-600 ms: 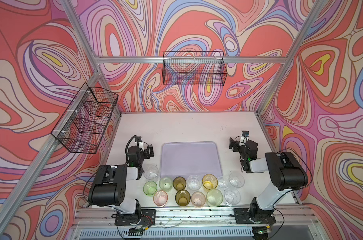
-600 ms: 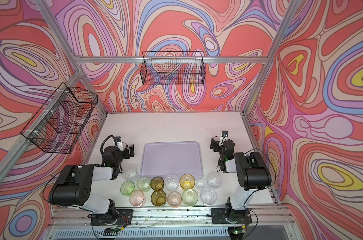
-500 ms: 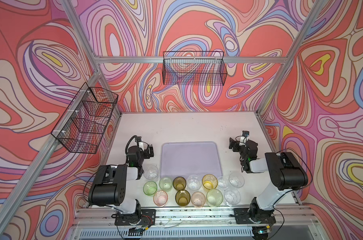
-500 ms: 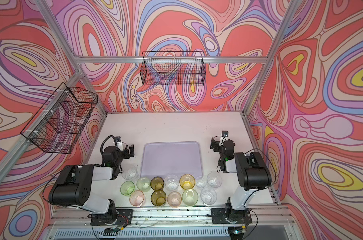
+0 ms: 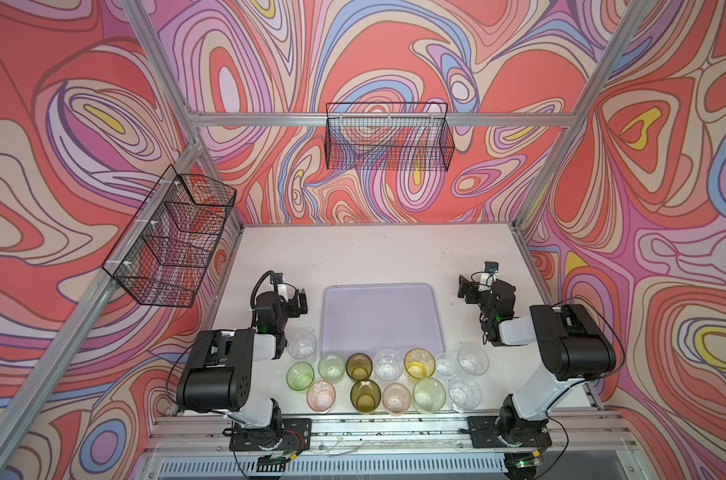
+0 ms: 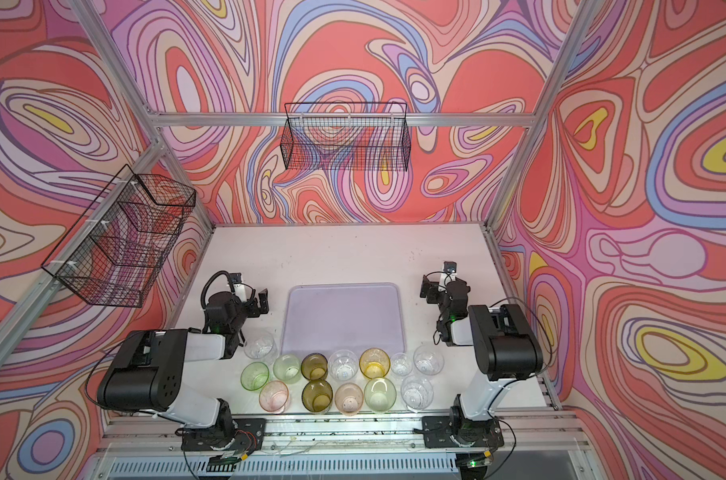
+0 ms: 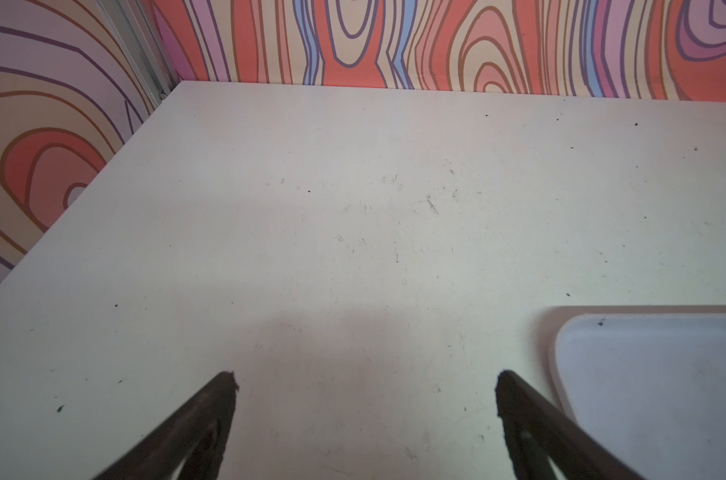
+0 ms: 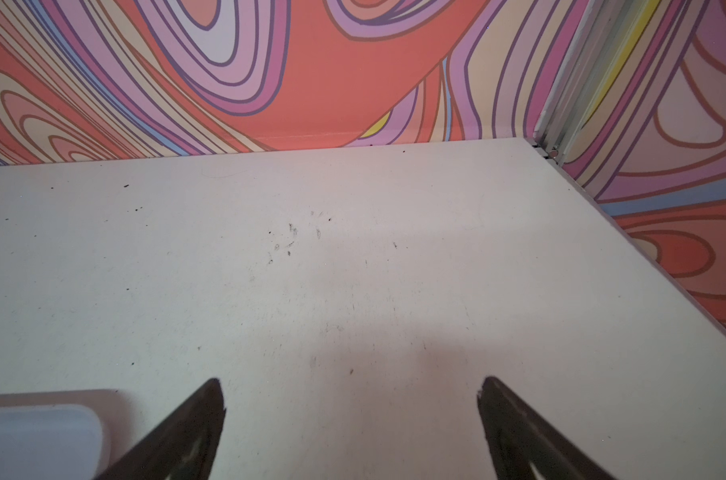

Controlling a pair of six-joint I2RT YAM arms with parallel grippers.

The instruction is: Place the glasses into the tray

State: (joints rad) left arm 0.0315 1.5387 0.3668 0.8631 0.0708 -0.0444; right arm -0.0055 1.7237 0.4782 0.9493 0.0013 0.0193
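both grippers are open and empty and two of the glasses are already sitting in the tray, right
Not quite. The tray holds nothing, as both top views show: all the glasses stand on the table outside it, on the side nearest the arms' bases. The left gripper and right gripper are indeed open and empty.

The white desk point(image 5: 374, 253) is scuffed and speckled with small dark marks. A pale lilac tray point(image 5: 382, 320) lies flat on it, midway between the side edges and nearer the front edge. Between the tray and that front edge, the glasses point(image 5: 359, 365) stand upright on the desk in two loose rows: clear, green, olive, amber and pink.
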